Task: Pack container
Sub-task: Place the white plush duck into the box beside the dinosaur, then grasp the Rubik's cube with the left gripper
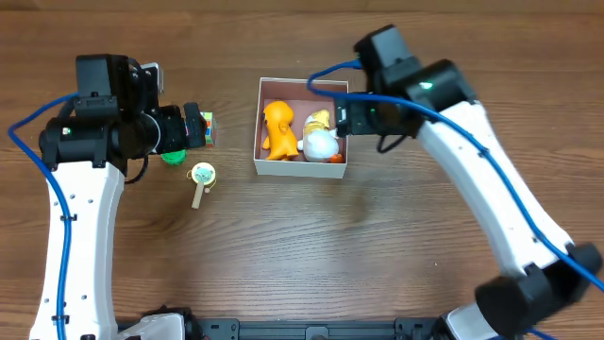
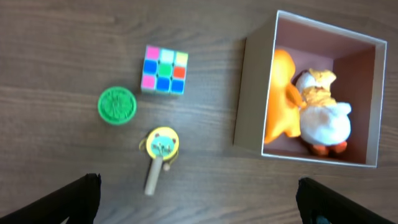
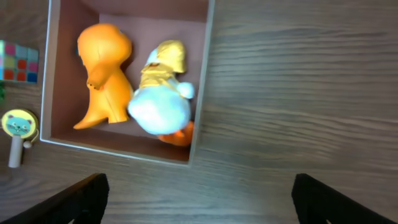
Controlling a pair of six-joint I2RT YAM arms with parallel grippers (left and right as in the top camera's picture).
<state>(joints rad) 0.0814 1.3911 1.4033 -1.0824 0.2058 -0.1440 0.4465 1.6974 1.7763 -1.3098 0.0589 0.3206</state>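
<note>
While both claws hang wide open, nothing in them, container (image 1: 293, 171) sits on table (image 1: 377, 255) between arms, open side up. Left claw (image 2: 199, 208) over loose toys; right claw (image 3: 199, 202) just beside box. Inside, touching: orange dinosaur (image 1: 276, 127), white duck (image 1: 320, 144). Outside, left of box: color cube (image 2: 164, 70), green disc (image 2: 116, 106), yellow toy on stick (image 2: 160, 146). Box looks light, walls thin, may bend if squeezed hard. Toys inside look light too. Best pinch one wall at rim. May slide on smooth wood. No words or labels to read.

Orange toy (image 1: 277, 129) and duck (image 1: 320, 144) crowding the container (image 1: 302, 169), open tabletop (image 1: 396, 236) right of it, puzzle cube (image 2: 164, 70) left
</note>
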